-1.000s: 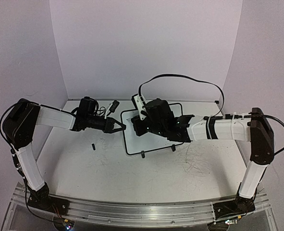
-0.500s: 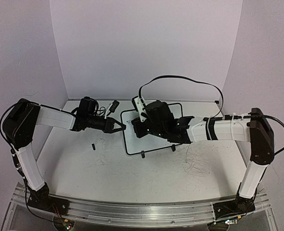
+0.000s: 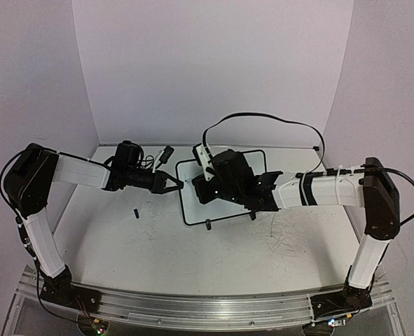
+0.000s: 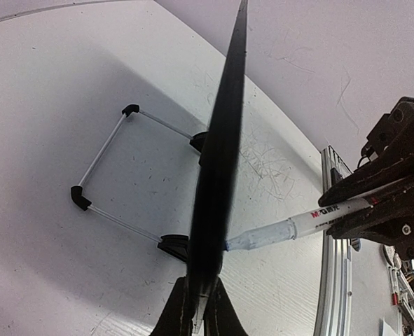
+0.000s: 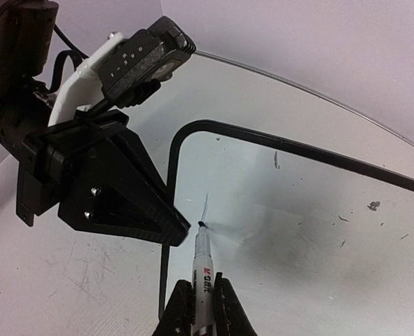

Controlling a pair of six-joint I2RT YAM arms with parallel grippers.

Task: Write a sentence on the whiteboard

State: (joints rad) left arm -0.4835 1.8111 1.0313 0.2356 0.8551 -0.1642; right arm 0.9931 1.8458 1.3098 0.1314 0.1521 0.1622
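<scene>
The whiteboard [image 3: 224,210] stands tilted on its two black feet at the table's middle. My left gripper [image 3: 179,185] is shut on its left edge. In the left wrist view the board is an edge-on black band [image 4: 221,140] rising from between the closed jaws [image 4: 198,315]. My right gripper [image 3: 205,187] hovers over the board, shut on a white marker [image 5: 203,273]. The marker's blue tip [image 4: 229,245] touches the board face [image 5: 298,210]. Of the sentence, one short thin blue stroke [image 5: 206,206] shows just above the tip.
A small black cap [image 3: 134,212] lies on the table left of the board. The board's wire stand [image 4: 101,175] juts out behind it. Grey scribbles [image 3: 284,234] mark the table at the right. A black cable [image 3: 263,115] loops behind the right arm.
My right gripper with the marker has shifted slightly down the board. The left gripper and the board have stayed put.
</scene>
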